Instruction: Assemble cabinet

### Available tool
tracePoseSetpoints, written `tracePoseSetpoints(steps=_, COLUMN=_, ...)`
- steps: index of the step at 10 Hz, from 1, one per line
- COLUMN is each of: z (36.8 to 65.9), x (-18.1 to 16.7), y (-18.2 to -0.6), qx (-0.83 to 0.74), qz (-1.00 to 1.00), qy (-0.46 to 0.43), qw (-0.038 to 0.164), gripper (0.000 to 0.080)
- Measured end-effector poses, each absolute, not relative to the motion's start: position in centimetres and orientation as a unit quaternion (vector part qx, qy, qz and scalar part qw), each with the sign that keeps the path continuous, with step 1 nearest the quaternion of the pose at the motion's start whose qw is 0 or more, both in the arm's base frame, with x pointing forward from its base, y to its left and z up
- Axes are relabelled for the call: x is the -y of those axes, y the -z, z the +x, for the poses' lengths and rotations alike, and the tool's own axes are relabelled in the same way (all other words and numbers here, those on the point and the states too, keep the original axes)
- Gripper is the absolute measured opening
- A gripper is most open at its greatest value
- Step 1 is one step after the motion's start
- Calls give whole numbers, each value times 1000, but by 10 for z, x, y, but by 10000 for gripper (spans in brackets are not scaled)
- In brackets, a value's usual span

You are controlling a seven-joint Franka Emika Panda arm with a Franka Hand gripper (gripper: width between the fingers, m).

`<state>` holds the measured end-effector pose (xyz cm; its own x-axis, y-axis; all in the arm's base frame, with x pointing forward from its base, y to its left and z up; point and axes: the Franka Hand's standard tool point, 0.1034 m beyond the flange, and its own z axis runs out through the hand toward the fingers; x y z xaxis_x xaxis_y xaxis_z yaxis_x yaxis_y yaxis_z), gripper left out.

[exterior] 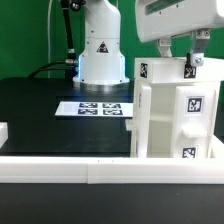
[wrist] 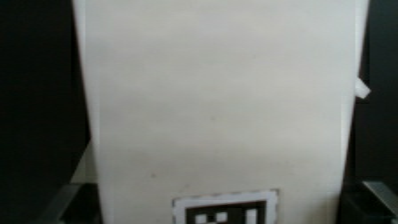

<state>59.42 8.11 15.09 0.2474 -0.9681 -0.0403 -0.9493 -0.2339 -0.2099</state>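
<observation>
End effector (exterior: 183, 50) low over upright cabinet (exterior: 170, 110) — fingers (exterior: 162, 47) pointing down

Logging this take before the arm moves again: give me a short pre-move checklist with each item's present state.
1. Cabinet upright on the table: ok.
2. Claw over the cabinet's top edge: ok.
3. Claw closed on a panel: ok.
4. Panel tag readable in the wrist view: not ok, blurred and cut off by the picture's edge.
5. Marker board flat and apart from the cabinet: ok.
</observation>
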Motion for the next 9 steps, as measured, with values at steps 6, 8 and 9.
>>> tracePoseSetpoints(steps=6, z=593, x=-82, y=-150, qx=-766, qz=-632, qy=16, qw=112, gripper=560)
tracePoseSetpoints(steps=8, z=595, x=-81, y=-150, qx=-826, qz=-551, qy=4, qw=121, gripper=560)
tracePoseSetpoints(steps=9, z=596, x=-81, y=-151, qx=-841, qz=-526, qy=0, qw=123, gripper=560)
